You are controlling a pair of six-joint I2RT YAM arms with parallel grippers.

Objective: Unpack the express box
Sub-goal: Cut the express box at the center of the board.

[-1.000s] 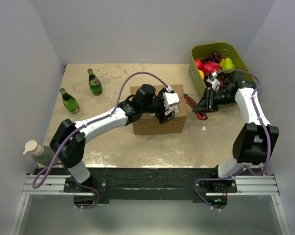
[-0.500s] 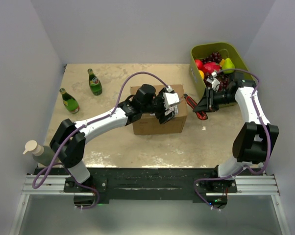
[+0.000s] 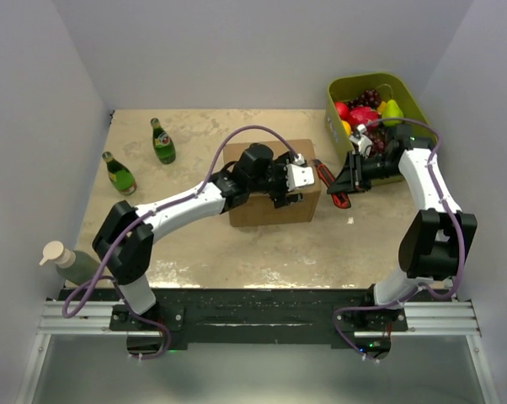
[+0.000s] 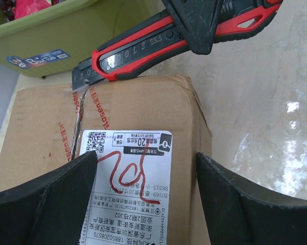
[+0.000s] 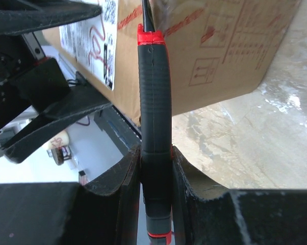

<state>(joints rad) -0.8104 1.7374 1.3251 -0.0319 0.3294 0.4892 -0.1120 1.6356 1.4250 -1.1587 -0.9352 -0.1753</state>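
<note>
The express box (image 3: 270,210) is a brown carton in the middle of the table, with a white label (image 4: 128,184) on its top. It also shows in the right wrist view (image 5: 230,46). My left gripper (image 3: 297,181) is open over the box top (image 4: 146,201), one finger on each side of the label, holding nothing. My right gripper (image 3: 353,177) is shut on a red-and-black utility knife (image 3: 329,181), gripping its handle (image 5: 154,168). The knife tip (image 4: 87,81) sits at the box's right top edge, by the tape seam.
An olive-green tub (image 3: 344,87) of fruit stands at the back right, just behind the right gripper. Two green bottles (image 3: 162,141) (image 3: 119,173) lie at the back left. A pump bottle (image 3: 64,259) stands at the near left edge.
My left gripper has turned and settled flatter over the box top. My right gripper has barely moved, keeping the knife at the box's edge.
</note>
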